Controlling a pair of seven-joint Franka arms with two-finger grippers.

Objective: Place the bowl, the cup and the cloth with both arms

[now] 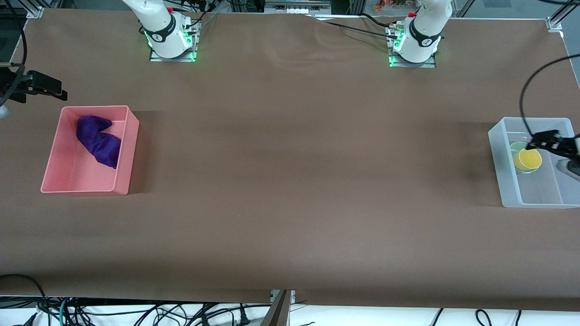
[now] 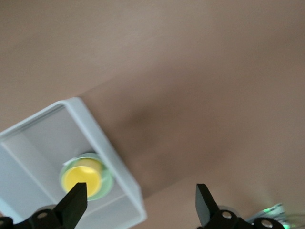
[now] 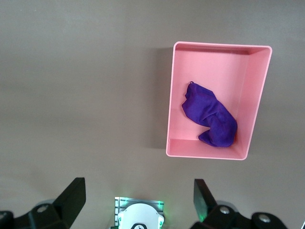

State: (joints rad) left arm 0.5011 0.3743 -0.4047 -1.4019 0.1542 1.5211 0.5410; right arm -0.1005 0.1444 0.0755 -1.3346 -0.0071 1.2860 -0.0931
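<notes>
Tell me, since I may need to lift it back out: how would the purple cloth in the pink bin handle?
The cloth lies crumpled and folded, so it is likely floppy and would drape from a pinch. It looks light and fuzzy, probably not slippery. Pushed, it would likely bunch against the pink bin wall.

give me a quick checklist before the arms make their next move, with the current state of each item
1. Cloth inside the pink bin: ok.
2. Cup nested in the bowl: ok.
3. Bowl and cup inside the clear bin: ok.
4. Left gripper open and holding nothing, up over the clear bin: ok.
5. Right gripper open and holding nothing, up off the table near the pink bin at the right arm's end: ok.
6. Cloth fully within the pink bin's walls, nothing draped over the rim: ok.
</notes>
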